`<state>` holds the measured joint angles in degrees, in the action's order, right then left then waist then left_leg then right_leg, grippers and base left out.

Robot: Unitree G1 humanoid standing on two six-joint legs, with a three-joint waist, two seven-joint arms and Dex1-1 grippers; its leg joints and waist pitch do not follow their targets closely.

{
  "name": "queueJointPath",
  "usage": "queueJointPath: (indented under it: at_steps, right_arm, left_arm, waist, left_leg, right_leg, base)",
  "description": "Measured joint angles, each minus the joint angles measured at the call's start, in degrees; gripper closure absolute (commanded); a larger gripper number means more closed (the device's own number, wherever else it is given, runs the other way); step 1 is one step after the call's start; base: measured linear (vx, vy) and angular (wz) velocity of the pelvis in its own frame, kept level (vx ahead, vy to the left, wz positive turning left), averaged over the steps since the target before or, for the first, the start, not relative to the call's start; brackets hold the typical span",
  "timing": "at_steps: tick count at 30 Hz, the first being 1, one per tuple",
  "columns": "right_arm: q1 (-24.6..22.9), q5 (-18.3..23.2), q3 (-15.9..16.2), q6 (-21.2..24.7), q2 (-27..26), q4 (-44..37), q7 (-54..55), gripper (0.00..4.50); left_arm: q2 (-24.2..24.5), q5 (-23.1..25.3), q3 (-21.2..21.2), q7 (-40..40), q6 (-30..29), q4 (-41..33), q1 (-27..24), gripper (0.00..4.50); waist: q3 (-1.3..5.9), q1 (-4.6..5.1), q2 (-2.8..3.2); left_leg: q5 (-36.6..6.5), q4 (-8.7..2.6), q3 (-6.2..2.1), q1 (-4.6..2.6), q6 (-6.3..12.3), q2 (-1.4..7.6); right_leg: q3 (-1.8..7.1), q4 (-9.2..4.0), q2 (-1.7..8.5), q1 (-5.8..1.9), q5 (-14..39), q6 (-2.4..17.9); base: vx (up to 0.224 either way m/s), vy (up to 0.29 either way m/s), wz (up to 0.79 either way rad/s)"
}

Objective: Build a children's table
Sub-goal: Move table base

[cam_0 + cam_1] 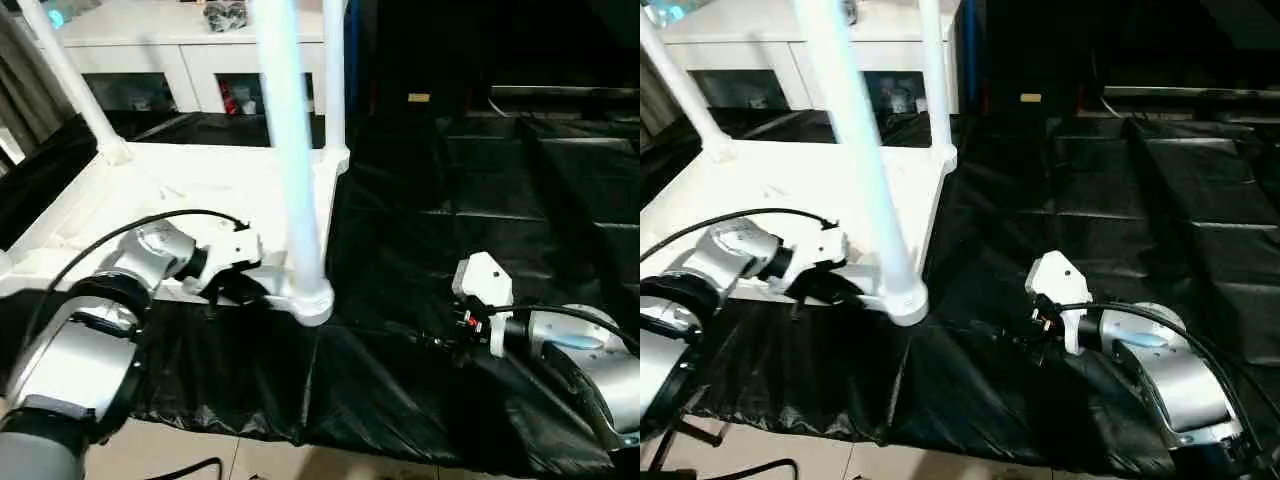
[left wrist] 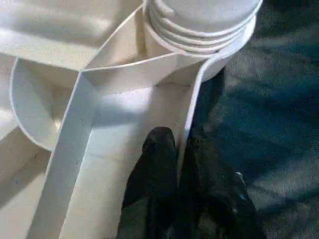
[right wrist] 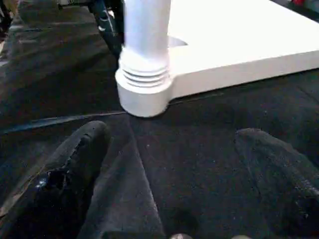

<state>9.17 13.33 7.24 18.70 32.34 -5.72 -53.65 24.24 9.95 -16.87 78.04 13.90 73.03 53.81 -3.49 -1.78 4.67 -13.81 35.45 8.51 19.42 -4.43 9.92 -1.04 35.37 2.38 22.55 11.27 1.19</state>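
Note:
The children's table point(image 1: 180, 190) lies upside down on black cloth, white, with three tubular legs standing up from its corner sockets. The nearest leg point(image 1: 290, 150) rises from the near corner socket point(image 1: 310, 300). My left gripper point(image 2: 182, 159) is shut on the table's raised rim point(image 2: 192, 109) just beside that socket, one black finger on each side of the thin wall. In the head views it sits at the table's front edge point(image 1: 235, 285). My right gripper point(image 3: 172, 134) rests open on the cloth to the right of the socket point(image 3: 144, 94), pointing toward it, with nothing between its fingers.
Black cloth point(image 1: 450, 200) covers the work surface and spreads wide to the right. A white cabinet point(image 1: 180, 40) stands behind the table. Beige floor point(image 1: 200, 455) shows past the cloth's front edge. A black cable point(image 1: 150, 225) arcs over my left forearm.

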Motion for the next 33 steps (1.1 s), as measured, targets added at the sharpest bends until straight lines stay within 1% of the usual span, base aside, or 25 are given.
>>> queueJointPath:
  at_steps: [1, 2, 4, 6, 9, 13, 17, 19, 20, 21, 22, 23, 24, 26, 31, 33]
  right_arm:
    - [0.0, 0.0, 0.0, -0.1, -0.2, 0.3, 0.1, 0.00]
    - [0.0, 0.0, 0.0, -0.1, -0.3, 0.5, 0.3, 0.00]
    - [0.5, -0.4, 0.0, -0.2, -1.0, 1.7, 1.3, 0.00]
    - [1.0, -0.7, 0.0, -0.2, -1.3, 2.4, 2.2, 0.00]
    - [2.0, -1.8, 0.1, -0.3, -2.2, 3.9, 3.8, 0.00]
    - [2.4, -3.0, 0.1, -0.7, -3.7, 5.3, 6.7, 0.00]
    - [2.3, -3.2, 0.1, -0.9, -4.8, 6.0, 8.3, 0.00]
    - [2.3, -3.4, 0.1, -0.9, -5.2, 6.0, 8.9, 0.00]
    - [2.3, -3.5, 0.1, -1.1, -5.5, 6.0, 9.1, 0.00]
    - [2.3, -3.8, 0.2, -1.3, -5.7, 6.0, 9.2, 0.00]
    - [2.3, -3.9, 0.3, -1.4, -5.9, 6.0, 9.4, 0.00]
    - [2.3, -4.0, 0.4, -1.4, -5.9, 6.0, 9.4, 0.00]
    - [2.3, -4.1, 0.5, -1.4, -5.9, 6.0, 9.4, 0.00]
    - [2.3, -4.2, 0.6, -1.6, -6.0, 6.0, 9.5, 0.00]
    - [2.4, -4.2, 0.7, -2.1, -6.4, 6.5, 9.4, 0.00]
    - [2.5, -4.2, 0.7, -2.6, -6.4, 6.6, 9.4, 0.00]
  left_arm:
    - [-0.7, -0.9, 0.6, 0.0, -0.9, -0.2, 0.0, 4.40]
    - [-1.3, -1.5, 0.9, 0.0, -1.6, -0.5, -0.1, 4.43]
    - [-2.3, -2.0, 1.0, -0.3, -2.9, -2.1, -0.5, 4.47]
    - [-3.4, -2.9, 1.6, -1.2, -3.8, -3.7, -1.4, 4.47]
    - [-5.4, -4.0, 2.7, -4.0, -5.4, -6.2, -2.9, 4.47]
    - [-7.7, -4.0, 3.1, -7.7, -5.0, -12.1, -6.9, 4.47]
    - [-7.8, -4.1, 2.8, -8.5, -4.7, -18.4, -10.9, 4.47]
    - [-7.9, -5.0, 3.1, -8.0, -6.6, -20.7, -11.9, 4.47]
    - [-8.0, -5.2, 3.1, -7.6, -7.1, -21.0, -12.0, 4.47]
    - [-8.0, -5.3, 3.0, -7.4, -7.2, -21.0, -12.1, 4.21]
    - [-7.8, -5.3, 3.1, -7.4, -6.4, -21.0, -12.3, 4.05]
    - [-7.6, -5.6, 3.2, -7.6, -5.8, -20.9, -12.6, 4.05]
    - [-7.3, -5.7, 3.3, -7.8, -5.1, -20.7, -12.9, 3.93]
    - [-7.1, -5.9, 3.5, -8.1, -4.0, -20.3, -13.1, 3.91]
    - [-5.7, -6.4, 4.1, -7.9, -2.3, -18.7, -13.3, 3.91]
    - [-5.0, -6.4, 4.2, -7.8, -2.8, -18.8, -13.4, 3.91]
  waist:
    - [-0.04, 0.04, -0.12]
    - [-0.05, 0.04, -0.18]
    - [-0.02, 0.02, -0.50]
    - [-0.02, -0.05, -0.57]
    - [0.10, -0.44, -1.07]
    - [0.39, -1.03, -1.64]
    - [0.41, -1.45, -1.88]
    - [0.43, -1.52, -2.02]
    - [0.44, -1.52, -2.03]
    - [0.45, -1.52, -2.03]
    - [0.45, -1.40, -2.03]
    - [0.45, -1.28, -2.11]
    - [0.46, -1.21, -2.24]
    - [0.54, -1.16, -2.47]
    - [0.54, -0.58, -2.50]
    - [0.52, -0.26, -2.53]
  left_leg:
    - [0.0, 0.00, 0.02, 0.07, 0.18, 0.00]
    - [0.0, 0.00, 0.02, 0.14, 0.23, 0.00]
    - [0.0, 0.00, 0.05, 0.26, 0.37, 0.01]
    - [-0.1, 0.00, 0.08, 0.42, 0.45, 0.01]
    - [-0.1, 0.00, 0.11, 0.54, 0.50, 0.02]
    - [-0.1, 0.01, 0.24, 0.54, 0.54, 0.01]
    - [0.1, 0.00, 0.63, 0.52, 0.82, 0.02]
    - [0.1, 0.00, 0.91, 0.52, 0.95, 0.02]
    - [0.1, 0.00, 1.06, 0.52, 0.96, 0.02]
    - [0.2, 0.00, 1.19, 0.52, 1.04, 0.02]
    - [0.2, 0.00, 1.31, 0.52, 1.10, 0.01]
    - [0.2, 0.00, 1.33, 0.53, 1.11, -0.02]
    - [0.2, 0.00, 1.33, 0.52, 1.12, -0.02]
    - [0.2, 0.00, 1.32, 0.51, 1.14, 0.00]
    - [0.3, 0.00, 1.32, 0.49, 1.05, 0.02]
    - [0.3, 0.00, 1.32, 0.48, 0.96, 0.02]
  right_leg:
    - [0.00, -0.05, 0.00, 0.04, 0.0, 0.0]
    - [0.00, -0.08, 0.00, 0.08, 0.0, 0.0]
    - [0.00, -0.11, 0.01, 0.22, 0.0, 0.0]
    - [-0.01, -0.15, 0.02, 0.33, 0.0, 0.0]
    - [-0.07, -0.15, 0.09, 0.43, 0.0, 0.0]
    - [-0.10, -0.20, 0.24, 0.39, 0.0, 0.0]
    - [-0.12, -0.14, 0.52, 0.39, 0.0, 0.0]
    - [-0.14, -0.11, 0.71, 0.39, 0.0, 0.0]
    - [-0.14, -0.10, 0.79, 0.39, 0.0, 0.0]
    - [-0.14, -0.10, 0.87, 0.39, 0.0, 0.0]
    - [-0.12, -0.11, 0.94, 0.39, 0.0, 0.0]
    - [-0.10, -0.12, 0.96, 0.39, 0.0, 0.0]
    - [-0.10, -0.11, 0.97, 0.38, 0.0, 0.0]
    - [-0.12, -0.10, 0.97, 0.38, 0.0, -0.1]
    - [-0.12, -0.06, 0.96, 0.38, -0.2, -0.3]
    - [-0.12, -0.03, 0.97, 0.38, -0.2, -0.3]
  base:
    - [0.000, 0.000, 0.00]
    - [0.000, 0.000, 0.00]
    - [0.000, 0.000, 0.00]
    - [0.000, 0.000, 0.00]
    - [0.000, 0.000, 0.00]
    - [0.000, 0.000, 0.00]
    - [0.000, 0.000, 0.00]
    - [0.000, 0.000, 0.00]
    - [0.000, 0.000, 0.00]
    - [0.000, 0.000, 0.00]
    - [0.000, 0.000, 0.00]
    - [0.000, 0.000, 0.00]
    - [0.000, 0.000, 0.00]
    - [0.000, 0.000, 0.00]
    - [0.000, 0.000, 0.00]
    - [0.000, 0.000, 0.00]
